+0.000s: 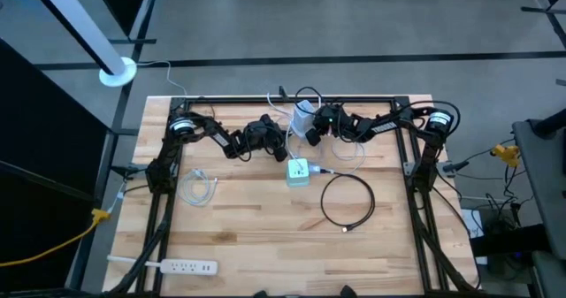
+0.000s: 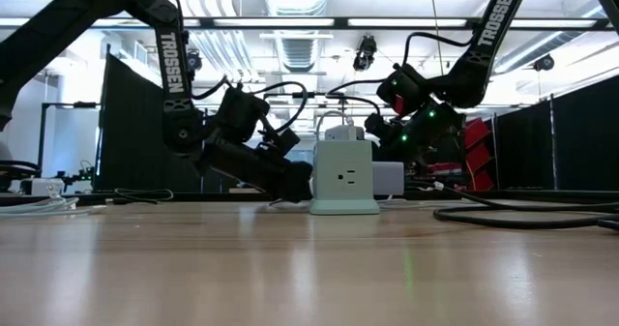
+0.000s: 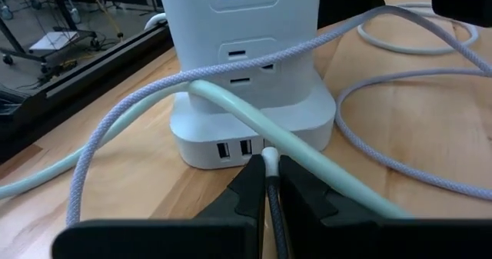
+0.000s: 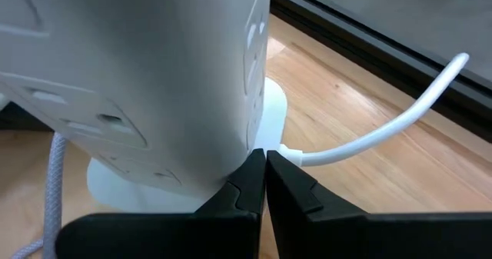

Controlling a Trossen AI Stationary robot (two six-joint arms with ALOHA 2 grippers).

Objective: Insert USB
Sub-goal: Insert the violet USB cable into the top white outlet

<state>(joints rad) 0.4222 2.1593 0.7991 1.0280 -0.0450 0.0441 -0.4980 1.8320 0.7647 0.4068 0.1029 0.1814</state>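
Left fingers [image 3: 270, 184] pinch USB plug [image 3: 270, 161]; thick cord [image 3: 254, 119] crosses power tower [image 3: 254, 128]; right fingers [image 4: 265, 184] closed, empty.

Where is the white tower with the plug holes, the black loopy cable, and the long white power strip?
white tower [image 1: 298, 172], high view, its top.
black cable [image 1: 368, 198], high view, right side of its loop.
power strip [image 1: 184, 266], high view, its middle.

Both arms reach inward (low), left fingers [image 3: 265, 184] and right fingers [image 4: 265, 184] pinched together.

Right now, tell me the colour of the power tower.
White power tower, best seen in the left wrist view.
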